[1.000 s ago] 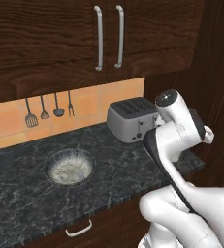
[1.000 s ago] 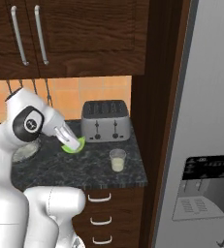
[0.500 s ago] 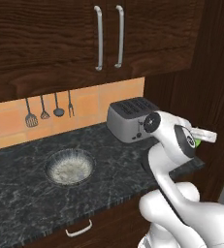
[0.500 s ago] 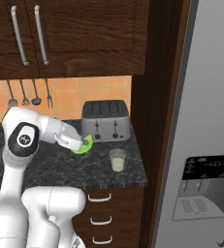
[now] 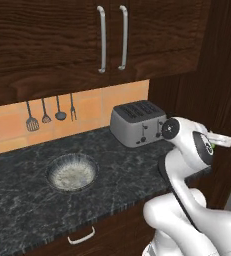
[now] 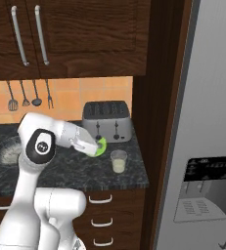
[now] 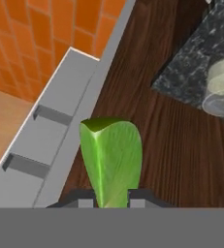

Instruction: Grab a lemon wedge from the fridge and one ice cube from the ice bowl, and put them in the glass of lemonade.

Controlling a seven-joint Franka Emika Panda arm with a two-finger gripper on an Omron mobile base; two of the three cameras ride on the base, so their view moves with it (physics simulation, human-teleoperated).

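Observation:
My gripper (image 6: 98,147) is shut on the lemon wedge (image 6: 101,146), a small bright green piece held low over the counter in front of the toaster. In the hand view the lemon wedge (image 7: 112,162) rises between the dark fingertips. The glass of lemonade (image 6: 118,161) stands just right of and below the wedge, near the counter's right end; the hand view has the glass (image 7: 222,85) at its right. In the left base view the gripper (image 5: 221,140) is at the far right, and the ice bowl (image 5: 49,170) sits well to the left. The grey fridge (image 6: 207,122) stands at the right.
A silver toaster (image 6: 107,121) stands against the wall right behind the gripper. Dark wood panelling (image 6: 156,122) separates the counter from the fridge. Utensils (image 5: 51,114) hang on the orange tile backsplash. Upper cabinets (image 5: 112,40) hang above.
The arm has swung right and down with the lemon wedge, from left of the toaster to just beside the glass. The bowl, toaster and glass have not moved.

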